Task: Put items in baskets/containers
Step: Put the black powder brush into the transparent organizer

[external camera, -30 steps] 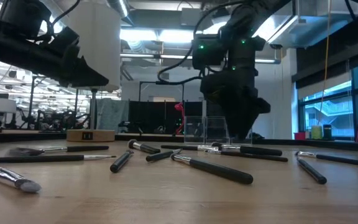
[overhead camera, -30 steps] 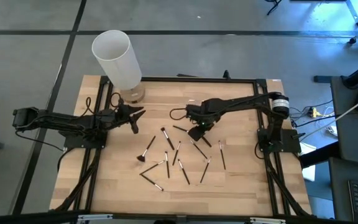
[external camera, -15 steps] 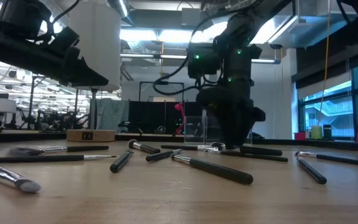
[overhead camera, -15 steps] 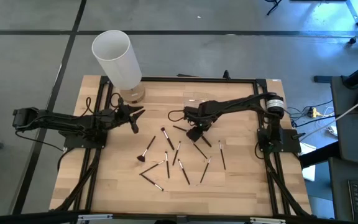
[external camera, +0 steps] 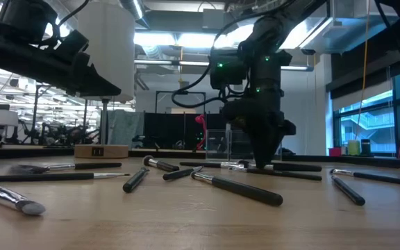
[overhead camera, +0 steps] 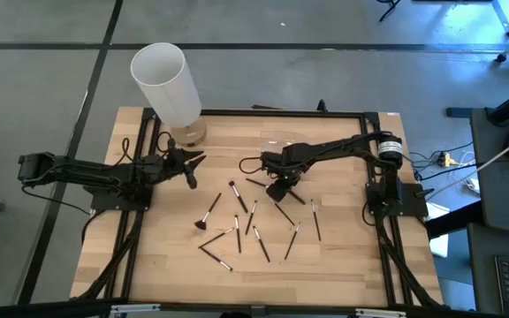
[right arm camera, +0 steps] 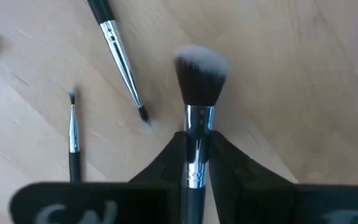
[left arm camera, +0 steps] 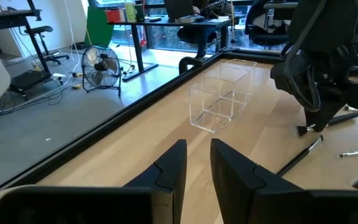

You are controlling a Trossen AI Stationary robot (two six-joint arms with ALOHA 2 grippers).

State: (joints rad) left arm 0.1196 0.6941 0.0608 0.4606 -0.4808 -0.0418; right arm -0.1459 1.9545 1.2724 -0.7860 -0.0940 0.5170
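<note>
Several black-handled makeup brushes lie flat on the wooden table, among them a fan-headed one. The clear organizer stands on the table's far side and also shows in the low view. My right gripper is down at the table, just on the near side of the organizer, shut on a bushy-headed brush with a silver ferrule. My left gripper hovers above the table's left part, narrowly open and empty. My right gripper pinches the bushy brush between its two fingers at the lower end of the silver ferrule, just behind the head. The fingers come from above, pointing down, across the brush. The brush lies flat on the table, as the left wrist view shows.
A tall white cylinder stands at the far left corner, with a round wooden base at its foot. Two thin brushes lie close to the held one. A black frame edges the table.
My right gripper has gone down to the table onto the bushy brush, and its fingers have drawn together on the brush. The brush still lies on the table.
</note>
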